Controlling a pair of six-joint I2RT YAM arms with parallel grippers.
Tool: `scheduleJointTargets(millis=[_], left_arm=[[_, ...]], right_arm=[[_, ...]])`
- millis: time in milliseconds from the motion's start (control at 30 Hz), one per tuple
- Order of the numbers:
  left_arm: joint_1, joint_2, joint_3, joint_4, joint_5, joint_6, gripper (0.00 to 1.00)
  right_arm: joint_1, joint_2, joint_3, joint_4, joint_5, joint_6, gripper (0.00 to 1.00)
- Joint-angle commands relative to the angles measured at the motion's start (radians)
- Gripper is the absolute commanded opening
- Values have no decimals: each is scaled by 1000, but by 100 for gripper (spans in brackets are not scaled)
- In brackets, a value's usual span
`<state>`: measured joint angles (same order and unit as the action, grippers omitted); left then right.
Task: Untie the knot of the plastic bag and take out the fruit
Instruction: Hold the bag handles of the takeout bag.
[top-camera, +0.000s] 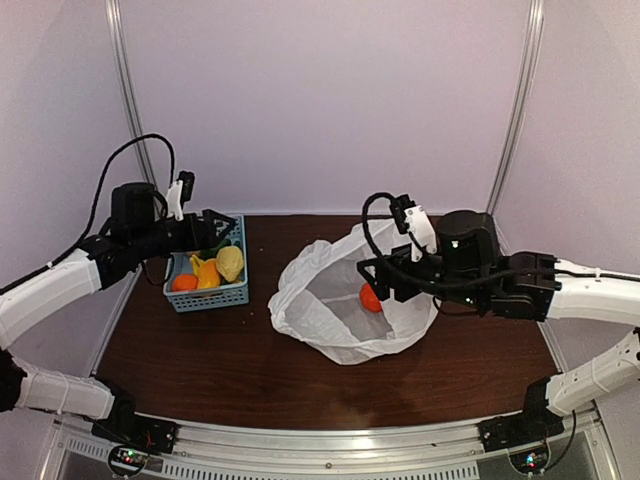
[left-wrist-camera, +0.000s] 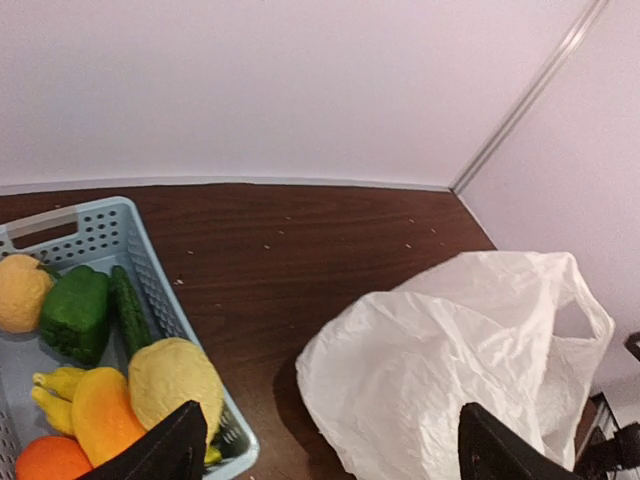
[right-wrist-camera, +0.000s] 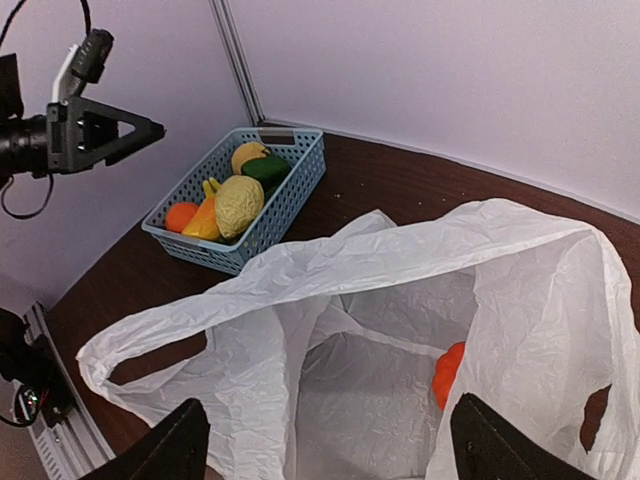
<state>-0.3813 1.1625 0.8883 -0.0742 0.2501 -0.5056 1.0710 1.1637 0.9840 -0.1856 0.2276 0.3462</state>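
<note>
While I watched from the overhead camera, the plastic bag (top-camera: 330, 310) lay on the table (top-camera: 200, 355) to the right of the blue basket (top-camera: 207, 298), its mouth gaping and its handles loose. One orange fruit (right-wrist-camera: 448, 372) sat inside it. The right gripper (top-camera: 378, 280) hovered over that mouth, jaws spread wide and gripping nothing. The left gripper (top-camera: 222, 226) hung above the basket, jaws likewise apart and empty. Yellow, orange and green fruit pieces (top-camera: 212, 270) filled the basket.
</note>
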Motion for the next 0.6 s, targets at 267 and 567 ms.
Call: scheduleJointTargets(millis=[267,567], left_arm=[[-310,-135,-191,113,153,-255,92],[-406,-65,-226,206,188,-321,98]], right_arm=[[-6,280,127,-172,101,114,73],[-6,340,76,-57,54,146,69]])
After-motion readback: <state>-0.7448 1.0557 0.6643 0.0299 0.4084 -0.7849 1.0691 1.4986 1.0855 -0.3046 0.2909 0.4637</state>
